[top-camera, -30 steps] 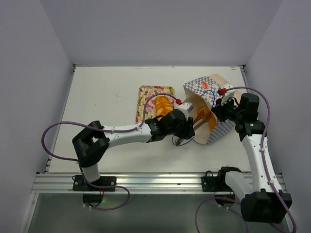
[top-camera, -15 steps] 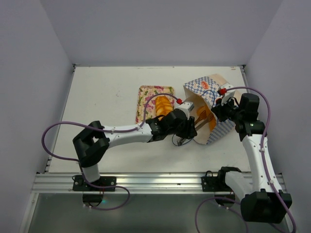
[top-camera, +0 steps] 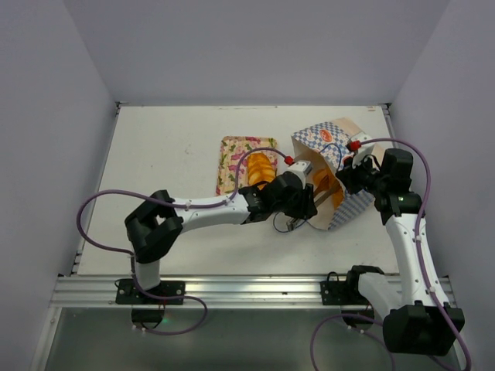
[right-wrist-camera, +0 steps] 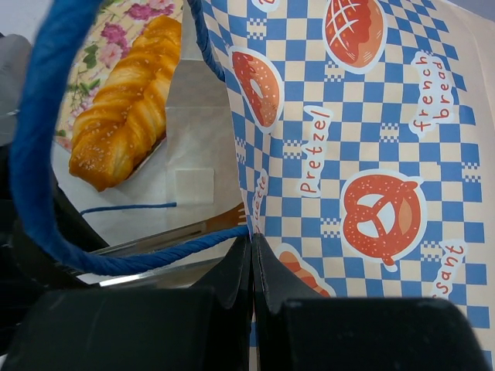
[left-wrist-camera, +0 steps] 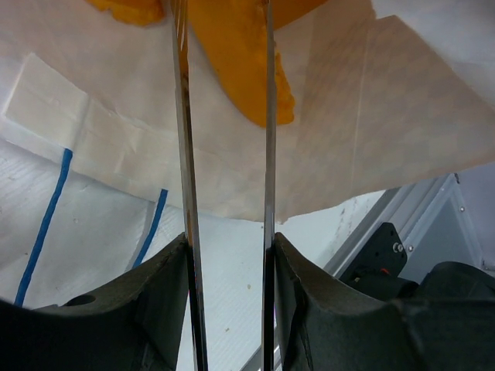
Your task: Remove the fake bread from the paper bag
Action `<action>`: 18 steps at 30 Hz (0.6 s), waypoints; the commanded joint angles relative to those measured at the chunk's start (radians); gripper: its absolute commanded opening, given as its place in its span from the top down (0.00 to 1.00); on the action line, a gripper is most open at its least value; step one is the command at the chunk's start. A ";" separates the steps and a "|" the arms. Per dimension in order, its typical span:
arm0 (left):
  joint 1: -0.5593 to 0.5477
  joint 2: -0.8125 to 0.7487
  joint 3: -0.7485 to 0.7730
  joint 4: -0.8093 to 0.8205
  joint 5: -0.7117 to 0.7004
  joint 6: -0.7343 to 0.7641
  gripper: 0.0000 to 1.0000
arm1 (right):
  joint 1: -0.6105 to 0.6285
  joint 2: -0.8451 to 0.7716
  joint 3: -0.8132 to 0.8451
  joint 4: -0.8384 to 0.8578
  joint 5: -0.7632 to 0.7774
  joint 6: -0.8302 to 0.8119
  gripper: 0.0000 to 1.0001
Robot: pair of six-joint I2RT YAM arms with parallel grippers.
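Nearest, the left arm stretches from its base across the worktop (top-camera: 170, 154) to the mouth of the bag (top-camera: 329, 137). The bag lies on its side right of centre, its opening turned toward that arm. The left tool (left-wrist-camera: 224, 23) is inside the mouth. Its two thin metal fingers (left-wrist-camera: 267, 154) stand a narrow gap apart and cross over an orange bread (left-wrist-camera: 240, 69) lying on the bag's inner paper. The bread shows between the fingers and past both. Their tips run out of the wrist view, and no clamp on the bread can be seen. On the bag's right side the right tool (right-wrist-camera: 251, 247) is pinched tight on the checkered paper wall, just where a blue cord handle (right-wrist-camera: 35, 154) loops off. Beyond the left tool, just left of the bag, a flowered tray (top-camera: 230, 151) carries a second, ridged bread (top-camera: 259, 166).
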 commanded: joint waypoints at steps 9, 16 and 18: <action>-0.007 0.056 0.083 -0.053 -0.073 -0.007 0.53 | -0.001 -0.015 -0.008 0.019 -0.050 -0.004 1.00; -0.006 0.055 0.078 -0.074 -0.088 0.005 0.63 | 0.001 -0.018 -0.008 0.019 -0.052 0.000 1.00; -0.006 0.056 0.077 -0.073 -0.082 0.010 0.68 | -0.001 -0.018 -0.008 0.020 -0.053 0.000 1.00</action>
